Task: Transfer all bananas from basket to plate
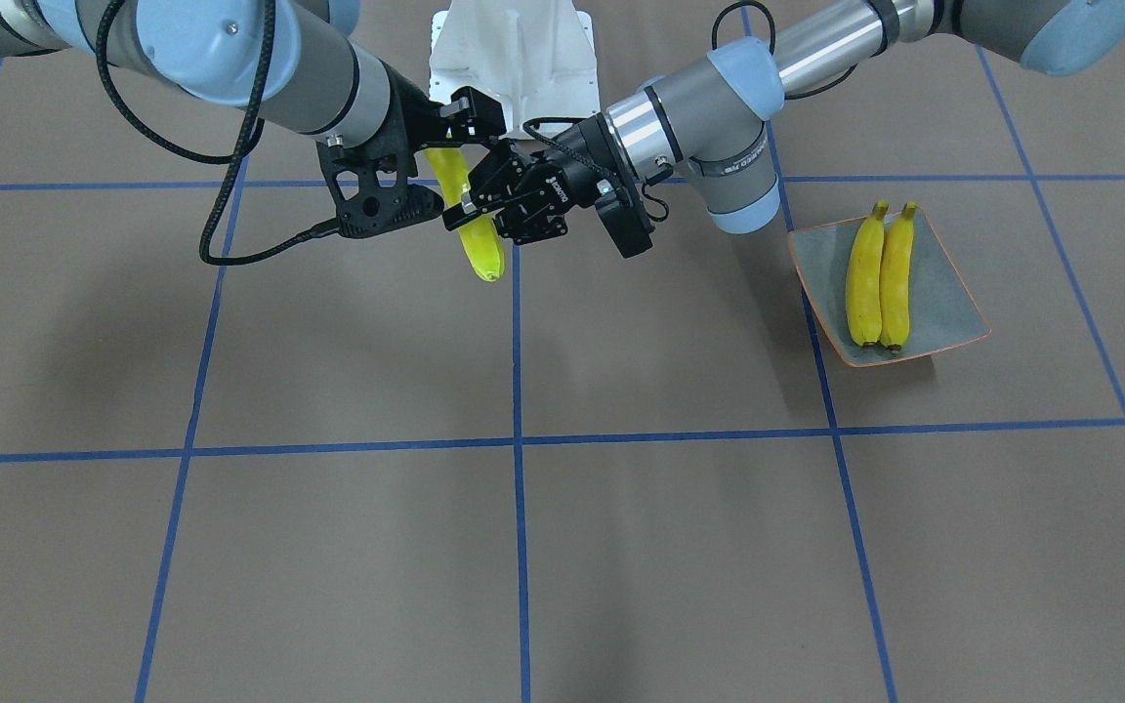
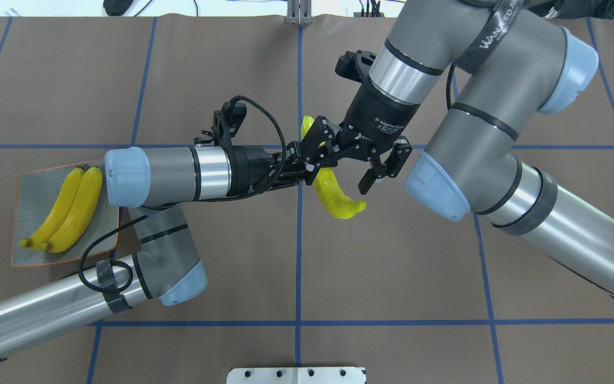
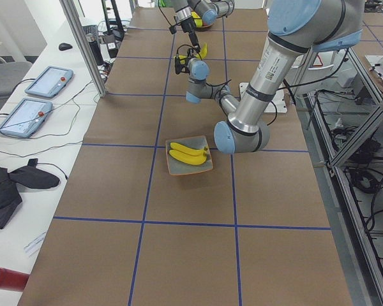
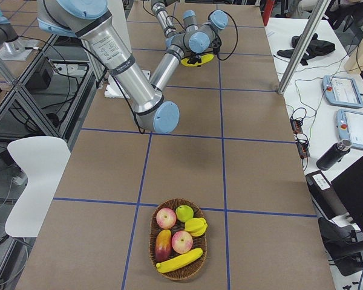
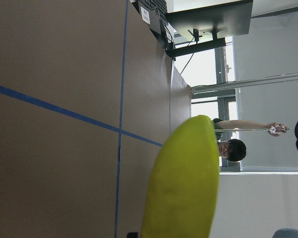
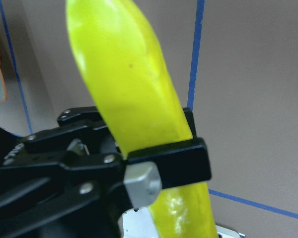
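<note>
Black left gripper: fingers clamped across the middle of the held banana. The fruit hangs tilted in the air over the centre of the table, one end lower than the other, clear of the surface.

Right gripper: fingers spread wide, one on each side of the same fruit and gripping nothing. The right wrist view shows only the left gripper's finger pressed on the peel.

Table: brown surface with a blue tape grid.

Plate: square, grey-blue with an orange rim. It sits on the robot's left side of the table, well apart from both grippers. The plated bananas, two in number, lie side by side and touching, stems pointing the same way.

Basket: woven and oval, at the table's end on the robot's right, well apart from both arms. It holds the basket banana along one edge, with two red apples, a green apple and other fruit.
</note>
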Tool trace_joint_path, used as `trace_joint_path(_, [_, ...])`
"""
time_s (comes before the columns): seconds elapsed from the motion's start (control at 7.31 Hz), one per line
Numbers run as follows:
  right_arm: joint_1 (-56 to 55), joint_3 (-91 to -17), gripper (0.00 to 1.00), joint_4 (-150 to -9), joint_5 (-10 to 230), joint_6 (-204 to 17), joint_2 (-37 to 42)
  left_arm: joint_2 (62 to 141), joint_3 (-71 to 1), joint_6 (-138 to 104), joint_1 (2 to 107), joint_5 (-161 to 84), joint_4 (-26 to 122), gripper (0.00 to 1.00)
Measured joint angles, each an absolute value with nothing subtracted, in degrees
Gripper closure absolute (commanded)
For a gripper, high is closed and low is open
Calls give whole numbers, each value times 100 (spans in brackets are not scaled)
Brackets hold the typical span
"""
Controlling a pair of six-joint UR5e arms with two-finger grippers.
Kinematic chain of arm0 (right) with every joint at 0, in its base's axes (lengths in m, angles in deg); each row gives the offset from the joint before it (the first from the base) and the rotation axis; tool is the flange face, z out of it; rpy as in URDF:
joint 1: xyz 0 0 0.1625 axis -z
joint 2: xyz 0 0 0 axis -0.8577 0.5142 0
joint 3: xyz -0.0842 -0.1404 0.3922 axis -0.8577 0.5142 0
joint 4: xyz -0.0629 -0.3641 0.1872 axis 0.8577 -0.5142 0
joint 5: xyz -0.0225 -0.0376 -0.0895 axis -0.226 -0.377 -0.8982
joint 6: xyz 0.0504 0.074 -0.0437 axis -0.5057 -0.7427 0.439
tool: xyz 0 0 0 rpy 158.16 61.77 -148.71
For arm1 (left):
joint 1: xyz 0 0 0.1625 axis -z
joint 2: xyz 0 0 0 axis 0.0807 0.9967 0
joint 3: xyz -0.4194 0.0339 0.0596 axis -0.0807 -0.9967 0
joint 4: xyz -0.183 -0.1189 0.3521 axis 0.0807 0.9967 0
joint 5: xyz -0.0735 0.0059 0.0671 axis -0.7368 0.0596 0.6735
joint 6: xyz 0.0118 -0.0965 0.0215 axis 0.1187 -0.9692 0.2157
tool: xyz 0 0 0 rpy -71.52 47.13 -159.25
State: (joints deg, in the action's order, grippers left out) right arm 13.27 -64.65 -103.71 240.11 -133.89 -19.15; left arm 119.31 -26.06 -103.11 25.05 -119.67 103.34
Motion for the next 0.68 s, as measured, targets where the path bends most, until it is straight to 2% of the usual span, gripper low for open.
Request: trace_joint_path(0.68, [331, -7214, 0, -10377, 24118, -13377, -1325, 11919, -2227, -10274, 2661, -11971, 10368, 100])
